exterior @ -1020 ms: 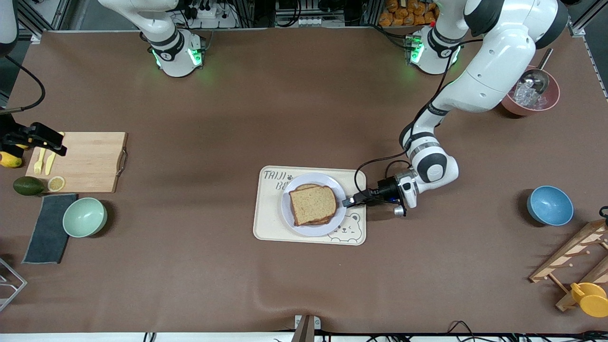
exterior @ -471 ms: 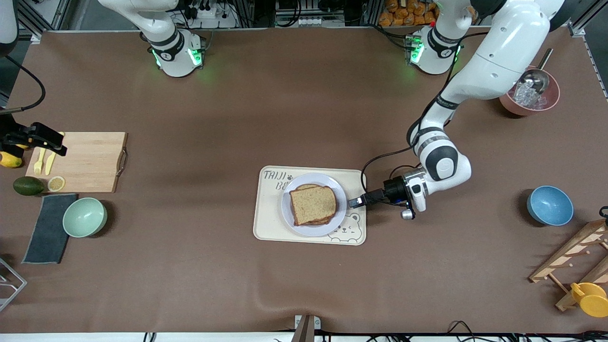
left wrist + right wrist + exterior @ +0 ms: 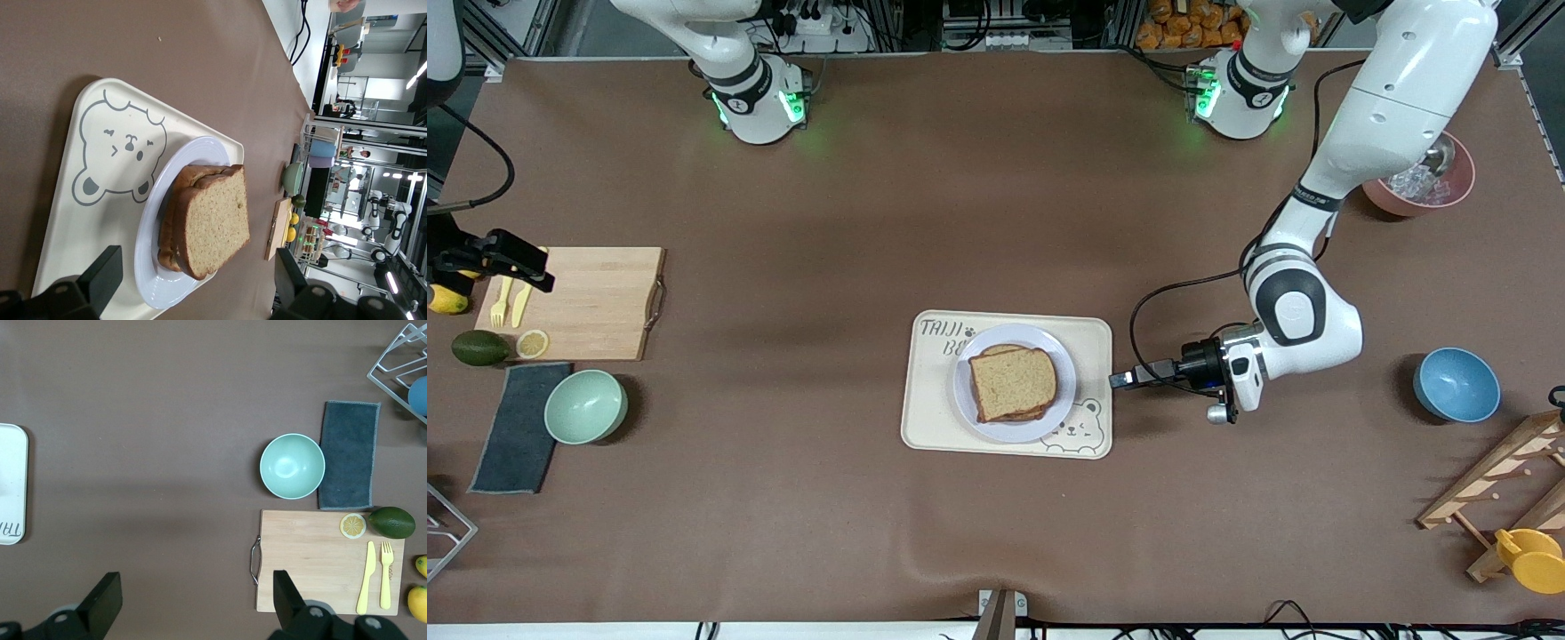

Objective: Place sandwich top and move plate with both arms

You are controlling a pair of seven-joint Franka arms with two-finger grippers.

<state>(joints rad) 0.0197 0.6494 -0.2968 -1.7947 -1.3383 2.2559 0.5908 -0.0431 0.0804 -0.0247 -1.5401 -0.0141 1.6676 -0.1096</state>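
Two slices are already stacked on the small round lavender-white plate [image 3: 1015, 384], so the step in hand is judged to be the plate move w/ both arms. The left pincer [image 3: 1123, 380] hangs low, just off the edge of the cream rectangular tray with the bear drawing [image 3: 927, 418] at the left arm's end, jaws spread and nothing held. The right pincer [image 3: 516, 264] is parked over the wooden cutting board [image 3: 596, 302] near the right arm's end of the brown counter [image 3: 996, 222], jaws likewise released, waiting.

For a clean lift, the plate rim should be approached from both ends at approx. the same height and gripped at the rim only (not the bread), then raised level so the stack is not shifted. The right arm has far more ground to cover, so the left should be held until both are in place.

The sandwich top [image 3: 217, 227] is a plain light-brown wholemeal slice w/ a darker crust. It lies flat on the lower slice, slightly offset, centred on the plate, which sits in the tray.
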